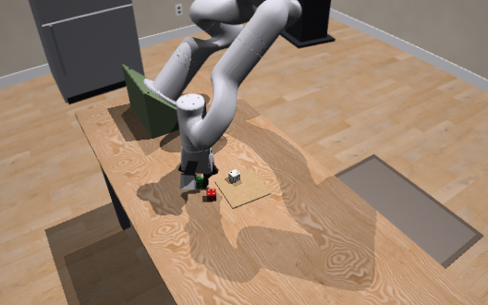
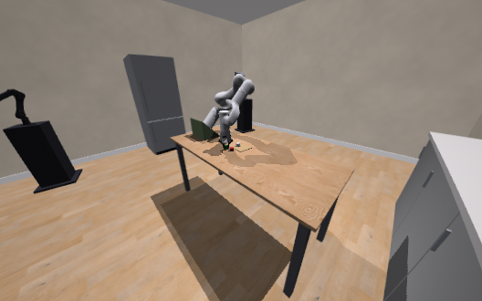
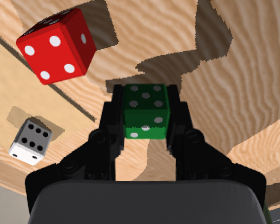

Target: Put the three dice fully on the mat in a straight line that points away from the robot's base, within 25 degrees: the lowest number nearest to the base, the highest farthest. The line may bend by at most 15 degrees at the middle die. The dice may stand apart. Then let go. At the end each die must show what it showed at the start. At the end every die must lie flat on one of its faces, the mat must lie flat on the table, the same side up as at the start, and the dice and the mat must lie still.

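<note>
The green die (image 1: 200, 181) (image 2: 225, 146) (image 3: 146, 111) is between the fingers of my gripper (image 1: 199, 179) (image 3: 145, 98), which is shut on it. Five pips and three pips show on its faces in the wrist view. I cannot tell whether it touches the table. The red die (image 1: 211, 194) (image 2: 231, 149) (image 3: 56, 50) lies on the table beside the mat (image 1: 250, 194) (image 3: 6, 82), outside its edge, with a four on its large visible face. The white die (image 1: 234, 176) (image 2: 237, 144) (image 3: 31, 140) stands on the mat near its back edge; six and two pips show in the wrist view.
The wooden table (image 1: 297, 259) (image 2: 266, 182) carries a green slanted block (image 1: 151, 111) (image 2: 202, 129) at the arm's base. The red die is close to the gripper, on the mat's side. The arm's shadows fall across the table and around the mat.
</note>
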Motion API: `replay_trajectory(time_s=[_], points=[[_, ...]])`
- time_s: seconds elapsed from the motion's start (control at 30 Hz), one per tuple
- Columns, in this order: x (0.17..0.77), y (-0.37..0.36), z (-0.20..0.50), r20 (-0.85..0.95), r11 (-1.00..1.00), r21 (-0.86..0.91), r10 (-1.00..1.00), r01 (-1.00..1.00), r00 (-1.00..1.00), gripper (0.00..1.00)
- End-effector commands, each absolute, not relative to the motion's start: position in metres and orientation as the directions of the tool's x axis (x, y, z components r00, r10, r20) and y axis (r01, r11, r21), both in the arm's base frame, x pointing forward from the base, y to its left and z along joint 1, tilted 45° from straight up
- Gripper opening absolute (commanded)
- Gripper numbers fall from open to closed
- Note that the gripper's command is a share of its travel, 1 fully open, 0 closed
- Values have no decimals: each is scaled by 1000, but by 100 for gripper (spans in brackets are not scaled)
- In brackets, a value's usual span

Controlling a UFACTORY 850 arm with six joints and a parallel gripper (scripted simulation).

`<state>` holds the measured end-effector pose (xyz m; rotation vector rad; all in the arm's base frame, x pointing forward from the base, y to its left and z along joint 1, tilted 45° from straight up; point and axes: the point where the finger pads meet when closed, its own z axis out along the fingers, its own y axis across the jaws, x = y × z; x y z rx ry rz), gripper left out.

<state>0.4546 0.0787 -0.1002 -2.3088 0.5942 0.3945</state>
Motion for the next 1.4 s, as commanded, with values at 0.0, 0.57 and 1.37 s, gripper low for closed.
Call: replay_trajectory(time_s=[0.0,0.57,1.37], points=[[457,72,-94,-434,-643,-564,-304,-518,848,27],[466,10,-32,-434,-643,-564,-304,-518,848,27],[513,65,25,-116,-712,-699,34,-58,993,27]])
